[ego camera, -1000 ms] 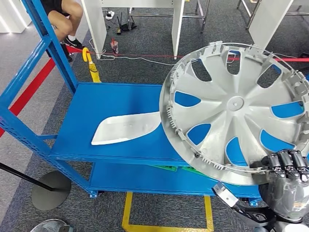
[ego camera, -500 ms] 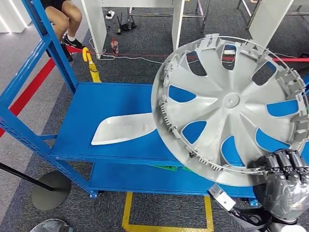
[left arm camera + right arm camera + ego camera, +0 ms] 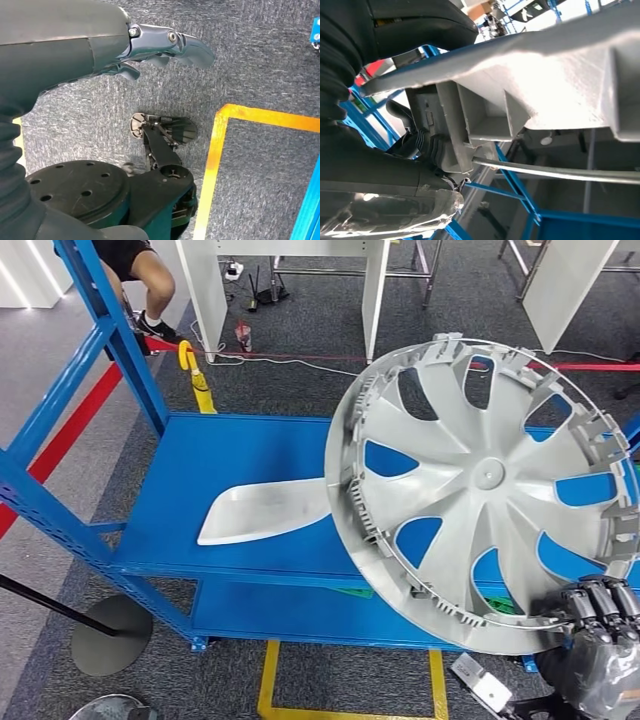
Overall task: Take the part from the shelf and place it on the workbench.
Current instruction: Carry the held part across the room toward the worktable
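The large round grey plastic wheel cover (image 3: 483,490) stands tilted over the right end of the blue metal shelf (image 3: 226,455), its lower rim held in the right hand (image 3: 600,640). To its left, a long flat pale grey plastic panel (image 3: 260,510) lies on the shelf's upper deck, one end running behind the cover. Behind the shelf, white table legs (image 3: 204,290) stand on the grey carpet (image 3: 317,390). The left hand (image 3: 166,45) hangs above the carpet beside a yellow floor line (image 3: 211,160).

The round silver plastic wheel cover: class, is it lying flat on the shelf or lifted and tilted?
Lifted and tilted: the round silver plastic wheel cover is held at its lower rim by the right hand.
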